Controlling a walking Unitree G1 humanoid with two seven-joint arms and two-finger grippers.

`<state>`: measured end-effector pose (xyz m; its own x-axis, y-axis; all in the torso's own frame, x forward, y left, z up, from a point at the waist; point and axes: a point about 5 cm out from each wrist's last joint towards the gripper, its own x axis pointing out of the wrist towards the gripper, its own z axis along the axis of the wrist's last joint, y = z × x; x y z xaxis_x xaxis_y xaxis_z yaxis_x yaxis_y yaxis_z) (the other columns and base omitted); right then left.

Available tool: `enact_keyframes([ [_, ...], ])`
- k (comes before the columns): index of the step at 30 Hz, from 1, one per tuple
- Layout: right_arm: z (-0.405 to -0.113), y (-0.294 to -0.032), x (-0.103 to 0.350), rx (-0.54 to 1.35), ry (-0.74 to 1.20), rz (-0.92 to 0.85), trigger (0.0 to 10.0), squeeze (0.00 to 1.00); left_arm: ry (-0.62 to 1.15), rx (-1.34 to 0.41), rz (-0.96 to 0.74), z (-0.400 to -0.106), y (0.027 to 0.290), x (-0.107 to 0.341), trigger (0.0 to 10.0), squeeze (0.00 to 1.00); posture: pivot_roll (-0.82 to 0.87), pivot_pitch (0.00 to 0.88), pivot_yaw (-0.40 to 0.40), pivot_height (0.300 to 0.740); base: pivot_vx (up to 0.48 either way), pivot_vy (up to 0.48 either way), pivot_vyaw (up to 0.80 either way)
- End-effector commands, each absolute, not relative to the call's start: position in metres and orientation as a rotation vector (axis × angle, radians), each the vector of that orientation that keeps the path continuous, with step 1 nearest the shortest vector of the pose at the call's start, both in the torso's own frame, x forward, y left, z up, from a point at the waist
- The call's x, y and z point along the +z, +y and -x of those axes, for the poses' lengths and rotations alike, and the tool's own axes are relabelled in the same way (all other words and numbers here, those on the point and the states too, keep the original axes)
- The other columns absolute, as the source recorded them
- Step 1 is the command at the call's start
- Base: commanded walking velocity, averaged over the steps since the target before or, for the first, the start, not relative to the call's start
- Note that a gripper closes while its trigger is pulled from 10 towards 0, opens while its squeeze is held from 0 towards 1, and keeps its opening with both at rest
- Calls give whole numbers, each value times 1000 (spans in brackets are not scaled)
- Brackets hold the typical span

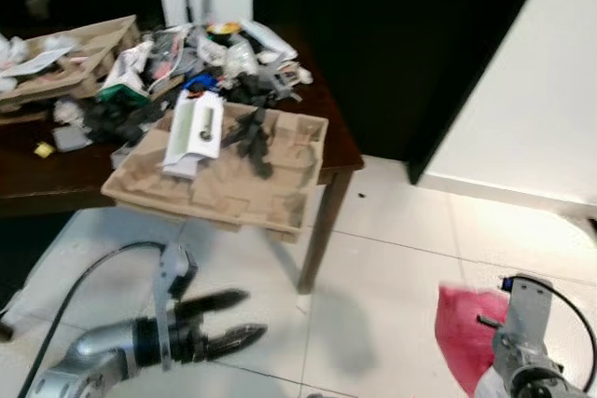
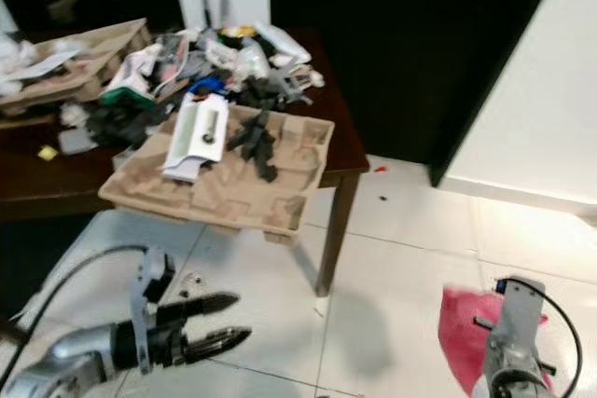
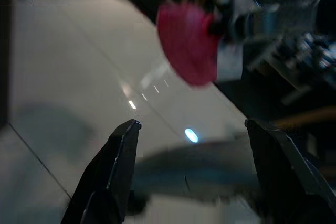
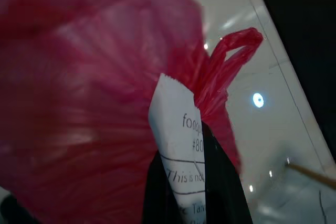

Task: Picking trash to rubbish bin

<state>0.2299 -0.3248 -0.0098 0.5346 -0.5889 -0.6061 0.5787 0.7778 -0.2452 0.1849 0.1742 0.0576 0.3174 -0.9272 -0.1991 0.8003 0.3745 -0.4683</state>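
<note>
In the R wrist view we see close up what the head views barely hint at: the right gripper (image 4: 202, 182) clenched on a red bag (image 4: 89, 103) of thin, crinkly plastic w/ a looped handle, plus a white printed receipt (image 4: 181, 145) pinched against the black finger. From the head cam that bag (image 1: 466, 333) is just a red patch low at near right, beside the silver right wrist. The L wrist view gives us the left gripper (image 3: 189, 129), its fingers (image 3: 118, 166) spread wide apart w/ nothing between them, over glossy tile w/ light spots; the bag shows blurred beyond. In the head views the left gripper (image 1: 229, 319) hovers low at near left, above the floor (image 1: 392, 267), a black cable trailing from the arm. The floor is white glossy tile w/ dark grout lines. At far left stands a dark wooden table (image 1: 340, 151) heaped w/ mixed trash: wrappers, paper, black bits. A moulded cardboard tray (image 1: 233, 188) overhangs its near edge, holding a white packet (image 1: 196, 132) and black scraps. Another such tray (image 1: 79, 53) sits far left. Behind is a dark door (image 1: 410, 44) w/ a metal handle, and a white wall at right.
</note>
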Motion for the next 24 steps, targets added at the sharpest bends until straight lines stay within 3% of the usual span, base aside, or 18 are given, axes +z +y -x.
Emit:
enact_keyframes([
  [1, -224, -322, -16, -690, 756, 10, 10000, 0, 483, -1177, 316, -181, 171, 52, 10000, 0, 101, 97, -36, 740, 0, 0, -769],
  [6, -229, -325, -10, -705, 718, 9, 10000, 0, 465, -1182, 322, -182, 171, 55, 10000, 0, 102, 98, -37, 740, 0, 0, -770],
  [15, -269, -343, 40, -701, 428, -82, 10000, 0, 409, -1223, 272, -192, 169, 68, 10000, 0, 94, 99, -34, 740, 0, 0, -769],
  [19, -299, -346, 81, -592, 224, -163, 10000, 0, 366, -1272, 216, -202, 164, 79, 10000, 0, 79, 99, -31, 740, 0, 0, -770],
  [24, -312, -351, 109, -474, 119, -175, 10000, 0, 319, -1306, 170, -209, 158, 91, 10000, 0, 76, 98, -31, 740, 0, 0, -775],
])
